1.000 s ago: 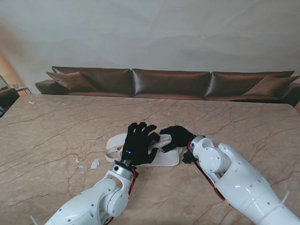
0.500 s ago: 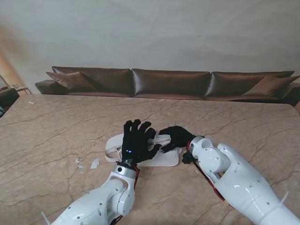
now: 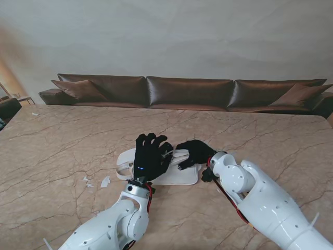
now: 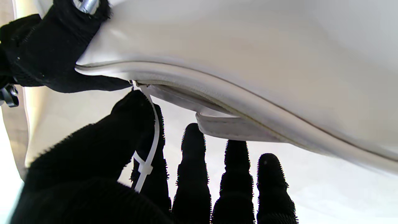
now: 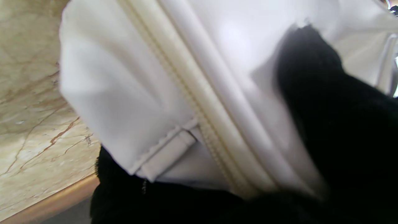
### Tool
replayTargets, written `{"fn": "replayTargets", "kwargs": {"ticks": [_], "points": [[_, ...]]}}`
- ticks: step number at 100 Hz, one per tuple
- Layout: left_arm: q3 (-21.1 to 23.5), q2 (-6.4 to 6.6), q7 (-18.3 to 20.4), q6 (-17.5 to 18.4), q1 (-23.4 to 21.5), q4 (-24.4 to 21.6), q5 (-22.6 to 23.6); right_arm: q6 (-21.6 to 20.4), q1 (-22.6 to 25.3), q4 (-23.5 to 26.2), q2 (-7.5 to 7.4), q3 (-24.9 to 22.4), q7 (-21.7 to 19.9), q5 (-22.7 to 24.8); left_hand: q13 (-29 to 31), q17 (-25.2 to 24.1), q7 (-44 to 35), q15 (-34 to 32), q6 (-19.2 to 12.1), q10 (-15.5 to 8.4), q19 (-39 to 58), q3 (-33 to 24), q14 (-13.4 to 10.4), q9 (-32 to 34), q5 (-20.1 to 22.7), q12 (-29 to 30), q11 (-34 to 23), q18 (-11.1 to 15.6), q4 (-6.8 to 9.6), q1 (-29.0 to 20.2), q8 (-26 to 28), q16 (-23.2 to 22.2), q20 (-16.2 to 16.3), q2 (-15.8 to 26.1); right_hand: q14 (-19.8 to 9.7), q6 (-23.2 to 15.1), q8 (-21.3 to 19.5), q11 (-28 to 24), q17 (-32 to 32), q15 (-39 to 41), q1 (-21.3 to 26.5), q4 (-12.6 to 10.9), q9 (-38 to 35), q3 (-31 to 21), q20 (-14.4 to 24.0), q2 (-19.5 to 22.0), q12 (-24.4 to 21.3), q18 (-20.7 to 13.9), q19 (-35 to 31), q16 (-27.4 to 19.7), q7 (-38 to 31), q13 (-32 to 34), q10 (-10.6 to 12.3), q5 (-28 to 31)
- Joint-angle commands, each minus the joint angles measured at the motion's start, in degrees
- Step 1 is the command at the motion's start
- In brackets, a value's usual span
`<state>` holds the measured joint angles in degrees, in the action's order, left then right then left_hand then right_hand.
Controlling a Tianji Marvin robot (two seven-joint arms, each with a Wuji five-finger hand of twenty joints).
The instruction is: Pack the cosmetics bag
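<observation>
Shifted a touch since a second ago: left robot hand [image 3: 149,157] now sits more squarely over the flat white leather-look cosmetics bag [image 3: 183,176], thumb and forefinger open around the white zip-tie pull [image 4: 148,146] on the zipper. Right robot hand [image 3: 194,153] clamped on the bag's right end, pinning it mid-bench. Looks like the zipper-opening step; next move probably needs a steady pull along the seam while the right holds firm. Beige veined marble bench [image 3: 62,146], brown leather sofa [image 3: 187,92] against a plain wall.
</observation>
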<state>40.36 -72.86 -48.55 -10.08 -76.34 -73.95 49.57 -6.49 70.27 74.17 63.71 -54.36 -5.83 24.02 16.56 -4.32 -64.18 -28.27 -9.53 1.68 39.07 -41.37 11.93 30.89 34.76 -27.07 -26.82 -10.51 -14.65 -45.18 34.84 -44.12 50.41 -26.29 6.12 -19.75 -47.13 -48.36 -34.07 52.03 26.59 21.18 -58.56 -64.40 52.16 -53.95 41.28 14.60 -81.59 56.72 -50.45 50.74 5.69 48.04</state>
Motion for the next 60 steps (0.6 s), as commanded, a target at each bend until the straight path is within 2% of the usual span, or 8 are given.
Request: {"fn": "replayTargets", "kwargs": {"ticks": [1, 10, 16, 27, 31, 35, 45, 60], "points": [[0.7, 0.15, -0.6, 0.4, -0.4, -0.5, -0.4, -0.5, 1.4, -0.4, 0.39, 0.4, -0.1, 0.6, -0.5, -0.7, -2.3, -0.7, -2.7, -1.5, -1.2, -0.3, -1.3, 1.1, -0.4, -0.9, -1.0, 1.9, 0.09, -6.3, 1.1, -1.1, 1.6, 6.1, -0.8, -5.5, -1.6, -2.4, -2.7, 5.6, 14.6, -4.0, -5.9, -15.3, 0.9, 9.4, -0.8, -5.2, -5.4, 1.0, -7.8, 6.2, 0.3, 9.0], [1.4, -0.05, -1.1, 1.6, -0.9, -0.8, -1.3, -1.1, 1.9, -0.5, 0.45, 0.2, 1.0, 1.4, 0.5, -0.7, -3.1, -1.9, -1.7, -1.8, -1.2, 1.5, -1.5, 2.2, -0.9, -2.0, -2.6, 2.1, 0.05, -6.5, 1.9, -1.8, 2.2, 7.0, -0.7, -5.5, -1.1, -2.0, -3.3, 5.4, 14.4, -4.0, -6.3, -15.4, 0.7, 9.2, -1.2, -5.1, -5.5, 0.7, -7.3, 6.8, 0.3, 9.1], [1.6, -0.21, -1.8, 1.8, -1.0, -0.8, -1.5, -1.5, 2.3, -0.7, 0.56, 0.1, 1.8, 1.6, 5.8, -0.7, -3.8, -5.8, -1.4, -2.7, 1.1, 4.4, -0.9, 10.1, -1.4, -14.4, -1.0, 1.5, 0.23, -8.6, 2.0, -5.1, 4.3, 7.7, -0.6, -5.4, -1.0, -2.0, -3.5, 5.5, 14.4, -4.0, -6.4, -15.5, 0.7, 9.0, -1.2, -4.9, -5.7, 0.8, -7.3, 7.0, 0.1, 9.1], [1.7, -0.22, -2.0, 1.0, -1.0, -1.0, -1.2, -2.3, 3.1, -0.6, 0.68, -0.1, 2.9, 2.0, 17.6, -0.4, -4.7, -13.2, -2.1, -4.1, 10.7, 3.8, 0.0, 23.9, 0.7, -23.6, 3.8, -0.4, 1.45, -12.3, 1.7, -9.5, 2.8, 5.2, -0.5, -5.3, -0.7, -2.1, -3.5, 5.7, 14.3, -3.9, -6.4, -15.7, 0.8, 8.9, -1.2, -4.8, -5.9, 1.0, -7.3, 7.0, 0.1, 9.0], [1.8, -0.13, -1.6, 0.6, -1.0, -1.1, -1.1, -2.5, 3.4, -0.5, 0.71, -0.3, 3.3, 2.1, 20.7, 0.0, -4.2, -14.8, -1.8, -4.2, 13.7, 3.2, -0.2, 26.1, 2.0, -23.9, 3.7, -0.9, 1.78, -14.0, 1.5, -10.1, 2.9, 4.2, -0.5, -5.3, -0.6, -2.2, -3.4, 5.9, 14.2, -3.9, -6.4, -15.7, 0.8, 8.9, -1.2, -4.8, -6.0, 1.1, -7.3, 6.9, 0.0, 9.1], [1.7, -0.13, -1.5, 0.4, -0.9, -0.9, -1.1, -2.7, 3.7, -0.3, 0.73, -0.4, 3.6, 2.2, 22.1, 0.5, -3.4, -15.6, -1.1, -4.0, 16.2, 3.2, -0.2, 27.1, 3.0, -24.0, 3.8, -1.4, 2.02, -15.8, 1.5, -10.9, 0.8, 3.6, -0.4, -5.2, -0.5, -2.3, -3.5, 6.1, 14.2, -3.8, -6.4, -15.8, 0.8, 8.9, -1.1, -4.9, -6.1, 1.2, -7.4, 6.8, 0.0, 9.1], [1.6, 0.18, -0.8, -0.2, -0.5, -0.6, -0.5, -3.0, 4.3, 0.1, 0.77, -0.8, 4.5, 2.9, 26.5, 2.7, -0.6, -13.8, 0.7, -4.0, 19.4, -1.9, 0.1, 27.8, 5.4, -21.4, 1.1, -2.3, 2.40, -17.4, 0.3, -18.1, -1.4, 1.1, -0.3, -5.2, -0.3, -2.5, -3.5, 6.5, 14.2, -3.8, -6.5, -15.9, 0.9, 8.6, -1.0, -4.8, -6.3, 1.4, -7.5, 6.9, -0.1, 9.1], [1.2, 1.64, 0.8, -0.8, 0.0, -1.1, 2.6, -3.7, 4.6, 0.4, 0.71, -1.0, 5.3, 4.1, 30.3, 6.8, 3.7, -15.4, 1.7, -4.0, 22.3, -5.6, -0.5, 29.9, 6.7, -20.7, -0.2, -3.4, 1.77, -15.4, -4.0, -19.0, -1.2, -1.1, -0.4, -5.2, 0.0, -2.7, -3.4, 6.9, 14.1, -3.8, -6.5, -16.2, 0.9, 8.4, -1.0, -4.8, -6.4, 1.4, -7.5, 6.8, -0.2, 9.1]]}}
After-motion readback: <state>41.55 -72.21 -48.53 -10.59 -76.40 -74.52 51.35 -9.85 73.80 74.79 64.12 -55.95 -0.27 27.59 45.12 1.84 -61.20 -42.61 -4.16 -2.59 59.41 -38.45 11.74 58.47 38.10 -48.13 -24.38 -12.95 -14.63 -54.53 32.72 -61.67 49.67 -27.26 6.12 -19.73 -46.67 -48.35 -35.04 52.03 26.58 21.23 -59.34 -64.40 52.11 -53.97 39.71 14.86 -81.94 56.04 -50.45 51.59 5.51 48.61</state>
